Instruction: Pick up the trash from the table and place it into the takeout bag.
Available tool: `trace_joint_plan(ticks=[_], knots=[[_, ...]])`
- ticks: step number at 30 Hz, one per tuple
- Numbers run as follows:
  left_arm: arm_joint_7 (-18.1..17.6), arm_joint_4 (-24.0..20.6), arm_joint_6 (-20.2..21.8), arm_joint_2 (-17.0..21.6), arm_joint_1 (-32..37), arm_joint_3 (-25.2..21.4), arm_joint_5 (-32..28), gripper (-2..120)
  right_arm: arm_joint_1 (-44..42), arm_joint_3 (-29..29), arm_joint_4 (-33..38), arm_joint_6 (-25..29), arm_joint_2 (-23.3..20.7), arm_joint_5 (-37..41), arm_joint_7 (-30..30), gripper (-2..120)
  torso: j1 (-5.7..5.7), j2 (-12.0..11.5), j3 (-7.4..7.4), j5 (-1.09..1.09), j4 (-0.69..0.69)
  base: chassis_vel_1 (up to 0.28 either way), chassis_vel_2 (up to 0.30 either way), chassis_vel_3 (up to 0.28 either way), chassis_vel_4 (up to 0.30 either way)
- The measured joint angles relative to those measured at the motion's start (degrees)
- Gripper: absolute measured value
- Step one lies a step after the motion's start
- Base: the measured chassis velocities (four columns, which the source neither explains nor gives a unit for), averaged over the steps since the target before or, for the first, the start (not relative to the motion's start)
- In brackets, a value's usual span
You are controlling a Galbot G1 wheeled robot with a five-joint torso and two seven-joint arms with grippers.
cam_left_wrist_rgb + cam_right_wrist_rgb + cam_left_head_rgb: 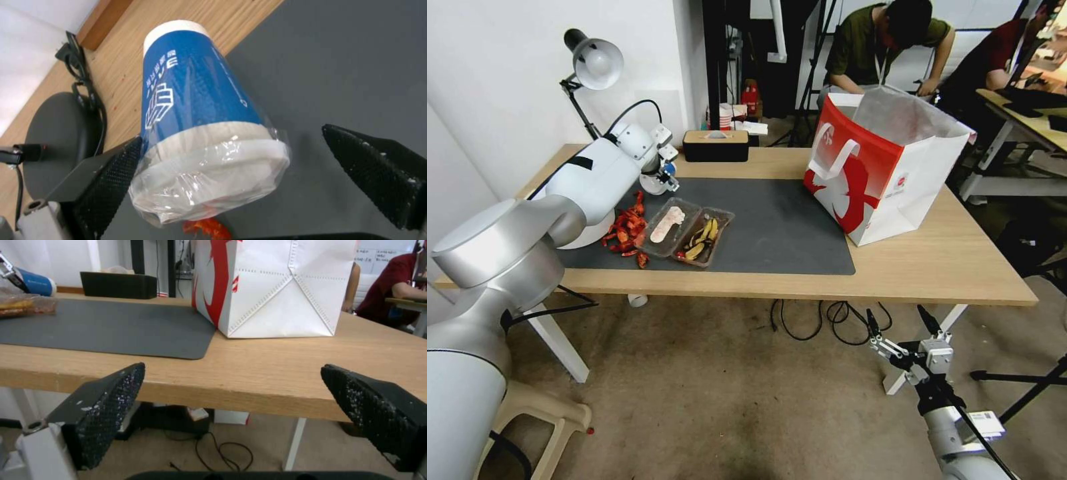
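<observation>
Left gripper (231,166) spread wide around blue-sleeved coffee cup (195,110), 1 pad touching; cup lies tipped on mat (347,66), well left of takeout bag (887,167). Right gripper (231,413) wide, empty, below table (276,373) edge.

Glossy clear plastic film wraps the blue-sleeved white paper coffee cup (195,110); matt dark grey mat (774,227) covers the smooth light-wood table (934,267).

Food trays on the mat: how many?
2, side by side and touching near the mat's left end: one tray holds a pale piece, the next tray yellow and dark scraps. The left arm may hide more.
</observation>
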Motion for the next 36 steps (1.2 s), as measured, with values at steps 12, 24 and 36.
trace_joint_plan(ticks=[12,24,36], knots=[[-3.65,0.03,0.69,-0.33,0.95,-0.69,-0.10,79,0.02,0.13,0.11,0.44,0.03,-0.09,0.16,100,-0.01,0.01,-0.02,0.04,0.03,0.000,0.000,0.000,0.000],[-4.15,-0.89,0.71,0.12,1.99,-0.78,-0.09,69,0.19,0.24,0.45,0.47,-0.05,-0.09,0.31,100,-0.03,0.02,-0.03,0.03,0.00,0.000,0.000,0.000,0.000],[-5.70,-1.83,0.93,0.83,2.22,-0.87,-1.71,69,0.94,-0.36,0.40,0.07,-0.05,-0.17,0.44,100,0.00,-0.01,0.01,0.00,-0.02,0.000,0.000,0.000,0.000]])
